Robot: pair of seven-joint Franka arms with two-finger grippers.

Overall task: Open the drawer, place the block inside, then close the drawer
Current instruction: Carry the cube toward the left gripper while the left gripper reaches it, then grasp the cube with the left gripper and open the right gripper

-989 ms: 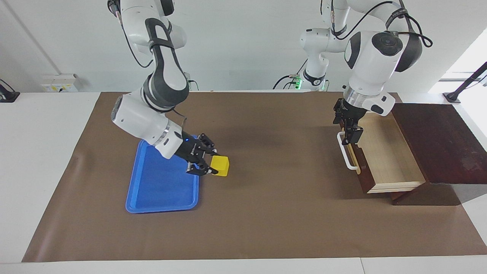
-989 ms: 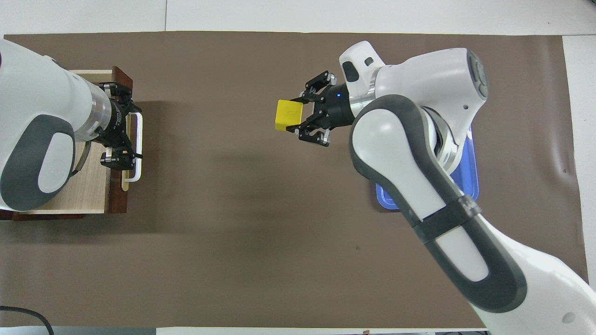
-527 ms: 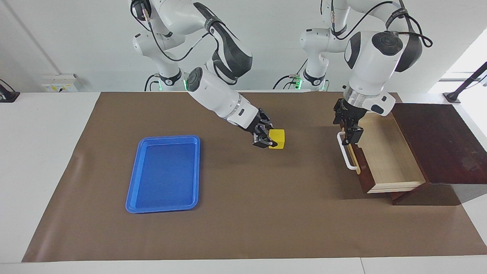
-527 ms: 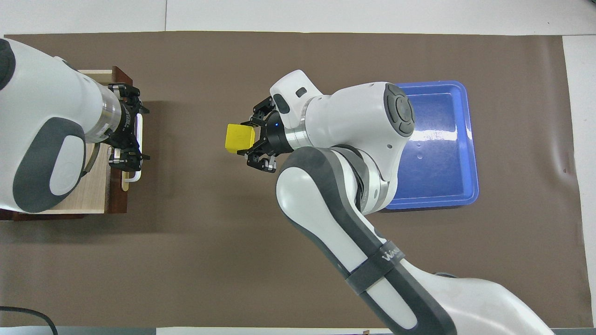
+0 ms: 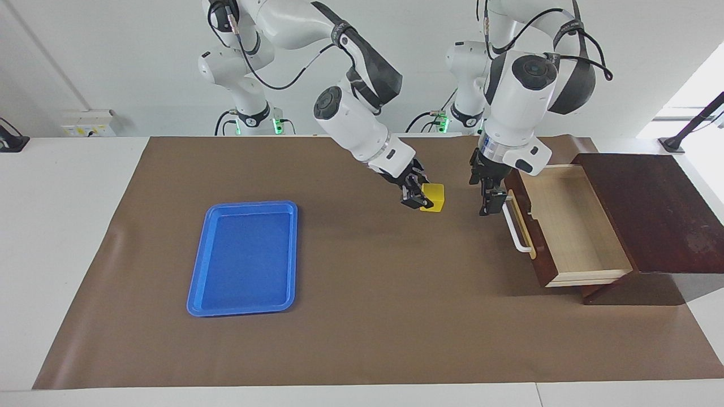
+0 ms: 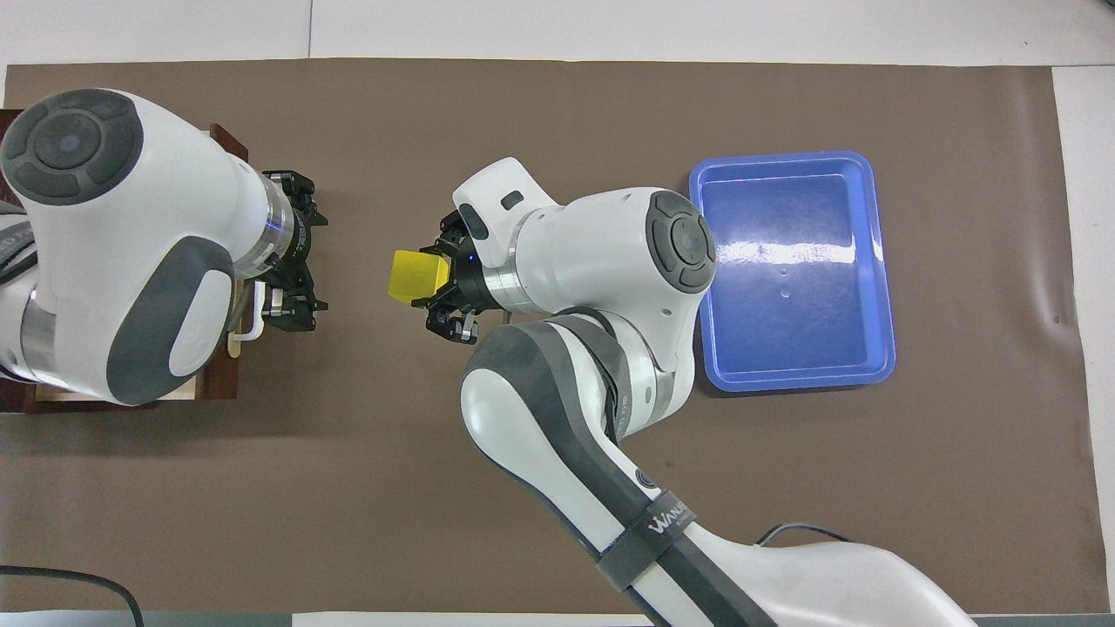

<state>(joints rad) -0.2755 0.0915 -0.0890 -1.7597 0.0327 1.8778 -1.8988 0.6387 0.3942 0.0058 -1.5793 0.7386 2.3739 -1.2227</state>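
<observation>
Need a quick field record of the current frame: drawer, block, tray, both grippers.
drawer: dark reddish-brown wooden drawer with white bar handle, pulled open, pale interior bare, at the left arm's end of the table
block: small yellow cube held above the brown mat, between the tray and the drawer
tray: blue plastic tray, nothing in it, toward the right arm's end
right gripper: shut on the block
left gripper: open, in front of the drawer by its handle, holding nothing
block in drawer: not yet
</observation>
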